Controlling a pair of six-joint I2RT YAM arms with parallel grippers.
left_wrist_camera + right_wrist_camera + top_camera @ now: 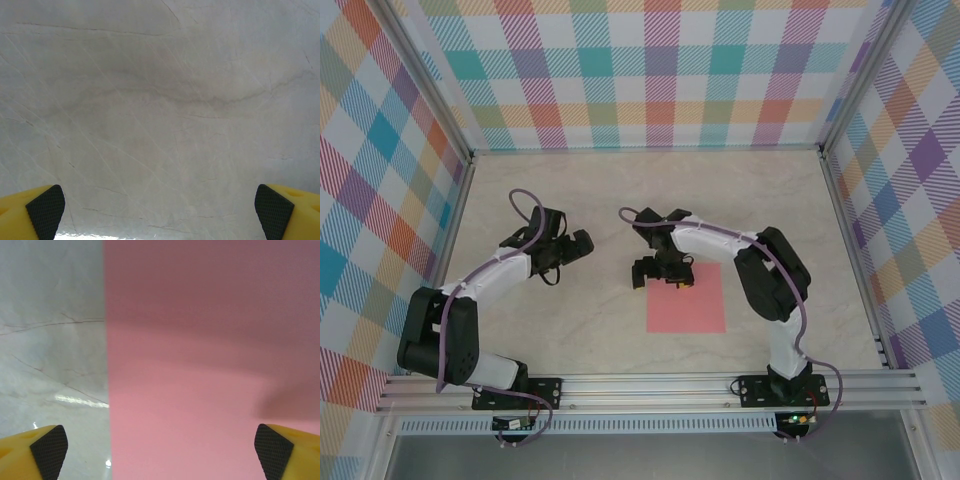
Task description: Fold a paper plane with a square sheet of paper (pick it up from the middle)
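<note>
Plaid-papered walls (pixel 660 70) enclose a pale, marble-veined counter (pixel 590 330). The square sheet of paper (pixel 688 308), salmon-pink, flat and uncreased, lies on the counter right of centre. The right gripper (pixel 160 460) hangs over the sheet's far left corner, spread wide and holding nothing. The left gripper (pixel 160 215), likewise spread, hangs over bare counter, well apart from the sheet.
</note>
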